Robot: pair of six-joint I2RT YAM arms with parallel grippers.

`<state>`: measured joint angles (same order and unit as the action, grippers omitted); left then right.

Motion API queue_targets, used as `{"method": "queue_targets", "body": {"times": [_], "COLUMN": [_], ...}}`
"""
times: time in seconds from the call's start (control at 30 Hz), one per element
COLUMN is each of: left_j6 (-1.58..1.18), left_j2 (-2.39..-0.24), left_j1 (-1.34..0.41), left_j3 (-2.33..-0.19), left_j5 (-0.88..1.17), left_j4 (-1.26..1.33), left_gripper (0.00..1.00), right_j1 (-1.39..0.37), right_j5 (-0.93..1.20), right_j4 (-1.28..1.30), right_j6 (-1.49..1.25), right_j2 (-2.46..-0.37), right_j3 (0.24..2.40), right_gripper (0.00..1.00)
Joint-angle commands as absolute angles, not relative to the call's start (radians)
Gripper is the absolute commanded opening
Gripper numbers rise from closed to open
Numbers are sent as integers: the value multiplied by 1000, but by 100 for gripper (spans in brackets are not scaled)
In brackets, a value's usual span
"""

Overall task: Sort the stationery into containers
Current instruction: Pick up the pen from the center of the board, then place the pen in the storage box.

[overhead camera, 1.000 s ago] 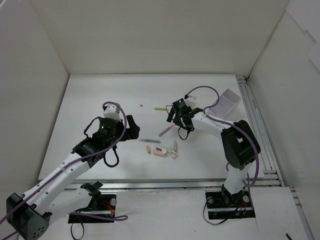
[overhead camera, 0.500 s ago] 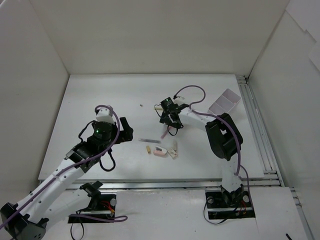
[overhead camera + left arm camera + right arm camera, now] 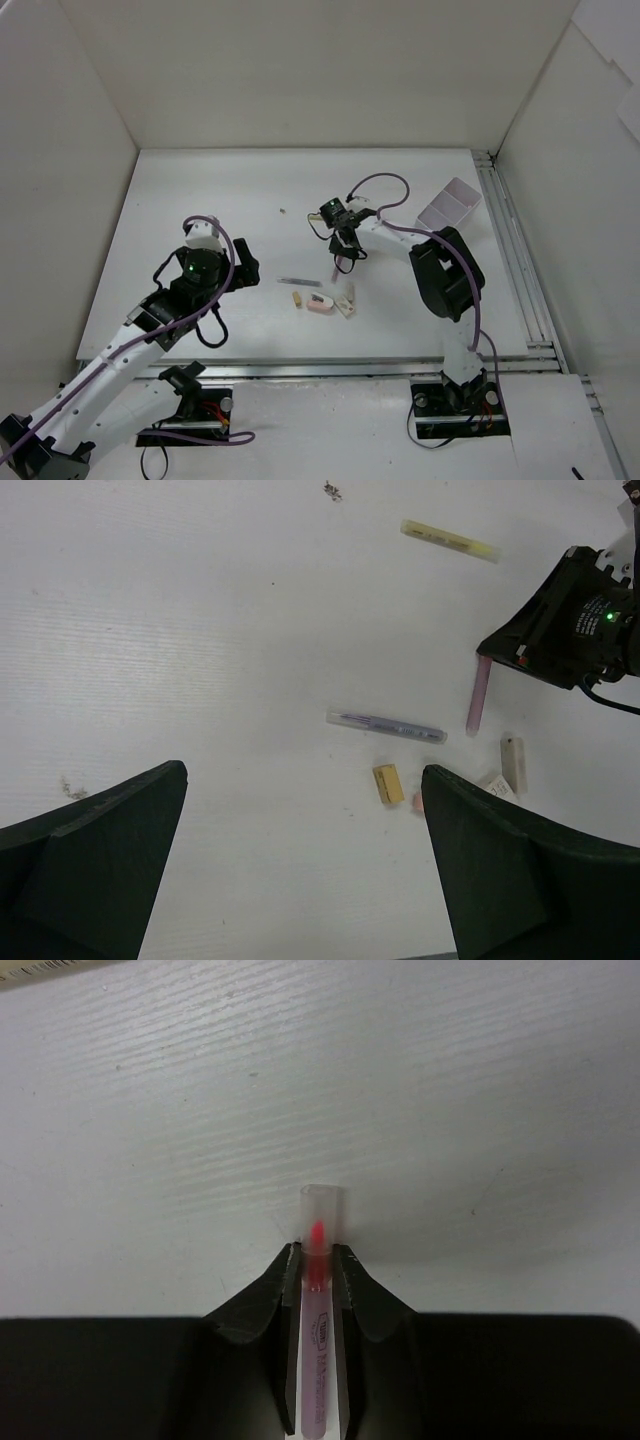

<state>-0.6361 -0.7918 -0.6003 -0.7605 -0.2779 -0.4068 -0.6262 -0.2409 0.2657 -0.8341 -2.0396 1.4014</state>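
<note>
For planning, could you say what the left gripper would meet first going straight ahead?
Probably bare table, just short of the tan block, with the purple pen beyond it; depth is unclear.

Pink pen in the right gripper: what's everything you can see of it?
The pink pen is a slim translucent plastic stick with a clear squared end and a red core inside. The right gripper is shut on its barrel, the clear end jutting past the fingertips. Whether it touches the table is unclear.
</note>
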Motion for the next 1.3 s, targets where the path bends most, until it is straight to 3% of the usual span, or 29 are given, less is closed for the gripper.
{"method": "queue_targets", "body": {"times": [0.0,0.43,0.6,0.8,0.93,1.27], "left_j6": [-615,-517,-477,-445,-399,-333], "left_j2": [-785,-870,-929,-995,-1045,-1111], "left_j1": [-595,-586,-566,-532,-503,-431], "left_j3": [-799,-908,-983,-1045,-1092,-1118], "left_j5": [-310,-279,-200,-120,-20,77], "left_j4": [-385,-314,-319,-325,-317,-357], "left_gripper": [100,100,100,100,100,100], "right_j1": [-640,-631,-549,-471,-397,-121], "right_j5": [-301,-420,-440,-592,-584,-486], "right_j4": [304,190,-76,-411,-561,-735], "right_j6": [-827,-603,-442,-25,256,342], "right_j2": [-2011,-1820,-1593,-1392,-1396,-1580], "right_j3": [1440,1556,1340,1129,1060,1097], "right_gripper": [1,0,0,0,0,0]}}
